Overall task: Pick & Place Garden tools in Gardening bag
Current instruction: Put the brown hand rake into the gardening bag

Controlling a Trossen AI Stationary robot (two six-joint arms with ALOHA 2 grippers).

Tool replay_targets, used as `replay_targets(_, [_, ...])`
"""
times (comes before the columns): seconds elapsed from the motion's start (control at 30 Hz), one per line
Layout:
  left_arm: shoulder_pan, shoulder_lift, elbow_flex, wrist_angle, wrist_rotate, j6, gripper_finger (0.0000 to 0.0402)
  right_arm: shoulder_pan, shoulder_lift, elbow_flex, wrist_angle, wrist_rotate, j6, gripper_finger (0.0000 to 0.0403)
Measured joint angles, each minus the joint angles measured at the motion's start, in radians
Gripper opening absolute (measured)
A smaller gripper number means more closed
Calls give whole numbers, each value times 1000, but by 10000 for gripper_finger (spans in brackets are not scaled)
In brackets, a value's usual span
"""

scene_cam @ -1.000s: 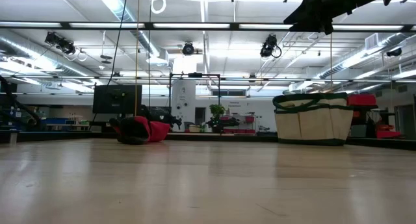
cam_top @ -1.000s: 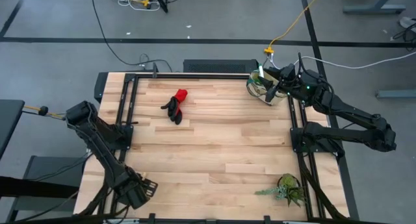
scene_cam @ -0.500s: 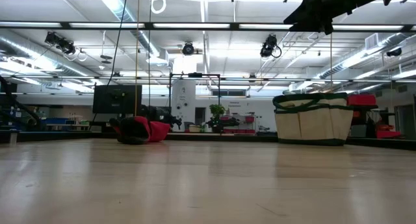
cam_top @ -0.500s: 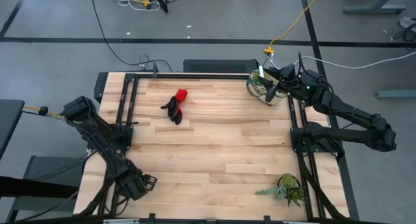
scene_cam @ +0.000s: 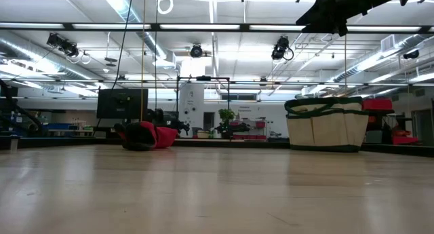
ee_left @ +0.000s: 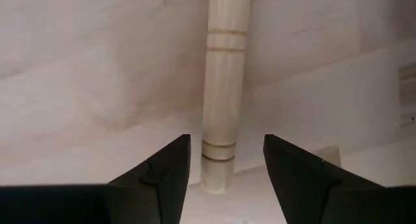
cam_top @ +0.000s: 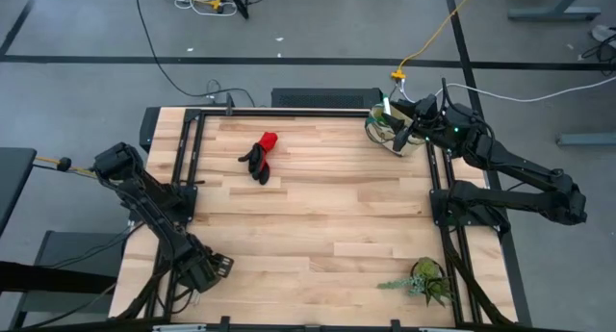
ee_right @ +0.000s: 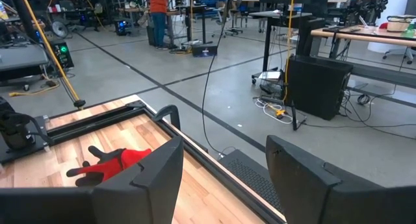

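Observation:
A pale wooden tool handle (ee_left: 224, 100) lies on the table under my left gripper (ee_left: 226, 143), which points down at the table's near left corner (cam_top: 214, 269). Its open fingers stand on either side of the handle's end, apart from it; the tool's head is out of view. The red-and-black gloves (cam_top: 260, 157) lie on the far left part of the table. The beige gardening bag (scene_cam: 324, 124) stands upright at the far right corner. My right gripper (ee_right: 224, 152) hangs open and level above the bag, facing the gloves (ee_right: 107, 164).
A leafy green plant (cam_top: 423, 279) lies near the table's near right corner. Black frame rails (cam_top: 192, 149) run along the table's left, right and far edges. The broad middle of the wooden table (cam_top: 318, 207) is bare.
My left gripper has come down toward the table at the near left corner and moved a little toward the far edge, still pointing down.

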Motion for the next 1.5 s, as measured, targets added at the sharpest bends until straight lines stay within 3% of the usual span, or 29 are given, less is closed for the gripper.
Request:
replay_targets(0.97, [4, 9, -5, 18, -26, -19, 185, 0, 0, 0, 0, 0, 0, 222])
replay_targets(1.5, [-1, 9, -5, 16, -3, 47, 111, 0, 0, 0, 0, 0, 0, 222])
